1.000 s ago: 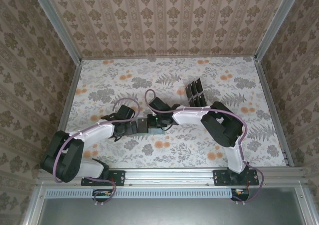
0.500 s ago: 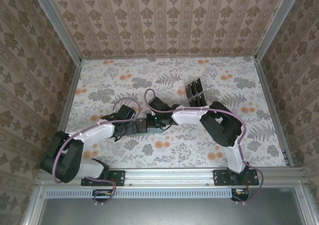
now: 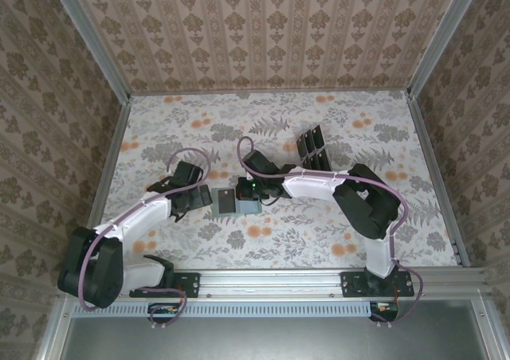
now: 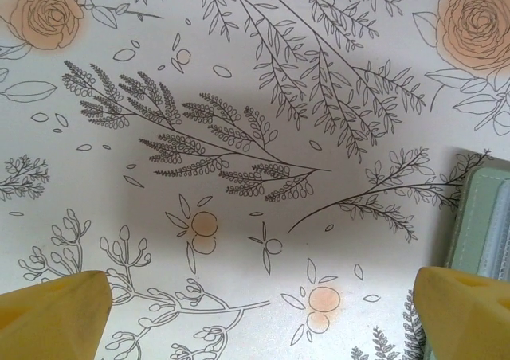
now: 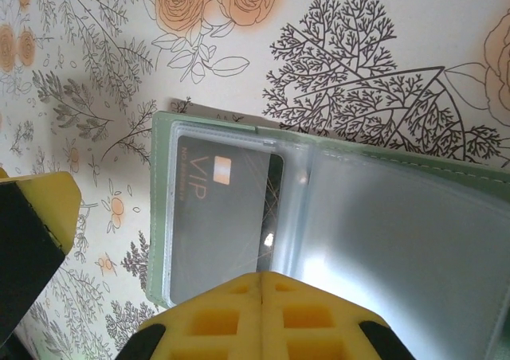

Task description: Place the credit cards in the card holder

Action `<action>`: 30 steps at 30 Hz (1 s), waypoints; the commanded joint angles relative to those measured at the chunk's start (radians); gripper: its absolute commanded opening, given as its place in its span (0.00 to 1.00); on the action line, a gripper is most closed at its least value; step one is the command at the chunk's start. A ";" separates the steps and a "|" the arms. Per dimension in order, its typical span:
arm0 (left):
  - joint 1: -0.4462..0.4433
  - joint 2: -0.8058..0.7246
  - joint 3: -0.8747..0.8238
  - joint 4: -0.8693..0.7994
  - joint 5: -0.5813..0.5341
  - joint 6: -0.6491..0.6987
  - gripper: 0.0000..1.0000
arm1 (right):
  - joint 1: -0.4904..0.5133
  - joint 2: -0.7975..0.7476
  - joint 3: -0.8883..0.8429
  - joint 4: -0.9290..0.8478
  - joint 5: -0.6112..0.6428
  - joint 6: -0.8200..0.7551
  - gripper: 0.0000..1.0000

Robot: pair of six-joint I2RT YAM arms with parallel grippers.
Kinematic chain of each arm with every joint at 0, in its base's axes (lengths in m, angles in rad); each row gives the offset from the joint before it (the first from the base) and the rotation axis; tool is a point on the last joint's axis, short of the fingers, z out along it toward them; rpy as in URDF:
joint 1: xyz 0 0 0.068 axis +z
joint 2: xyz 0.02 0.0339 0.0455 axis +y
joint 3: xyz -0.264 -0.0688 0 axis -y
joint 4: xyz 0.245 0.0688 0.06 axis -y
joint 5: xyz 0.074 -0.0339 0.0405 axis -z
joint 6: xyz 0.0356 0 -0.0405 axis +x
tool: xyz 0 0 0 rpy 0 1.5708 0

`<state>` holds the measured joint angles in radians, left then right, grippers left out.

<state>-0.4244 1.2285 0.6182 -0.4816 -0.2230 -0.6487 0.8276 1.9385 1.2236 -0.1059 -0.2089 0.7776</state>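
Left pincer (image 4: 259, 320): wide open, empty, wallet (image 4: 482, 217) edge beside one fingertip. Right pincer (image 5: 119, 256): fingers nearly shut, over the open wallet, black card (image 5: 227, 217) pocketed just ahead.

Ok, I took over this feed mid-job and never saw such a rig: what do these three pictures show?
Two white robot arms, left and right, are bolted at the near edge of a flowered table. The wide picture comes from a fixed camera above and behind them; the other two come from a camera on each wrist, so the yellow blocks there are that arm's own fingers. On the table lies the card holder, opened flat, with one black card marked VIP in its clear pocket. More credit cards sit grouped further back. The left gripper is open over bare table, holding nothing, the holder's edge beside it. The right gripper is nearly shut, its fingers over the holder.
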 commanded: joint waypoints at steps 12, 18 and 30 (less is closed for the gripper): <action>0.005 0.011 -0.003 0.001 0.022 0.027 1.00 | 0.043 0.072 0.016 0.000 -0.002 0.021 0.06; 0.005 0.013 -0.012 0.009 0.025 0.028 1.00 | 0.057 0.094 0.029 0.006 -0.012 0.028 0.06; 0.003 -0.008 -0.014 0.018 0.047 0.035 1.00 | 0.037 0.005 0.025 -0.010 -0.014 0.002 0.10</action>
<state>-0.4244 1.2366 0.6106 -0.4637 -0.1970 -0.6411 0.8787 2.0209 1.2510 -0.1013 -0.2211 0.7879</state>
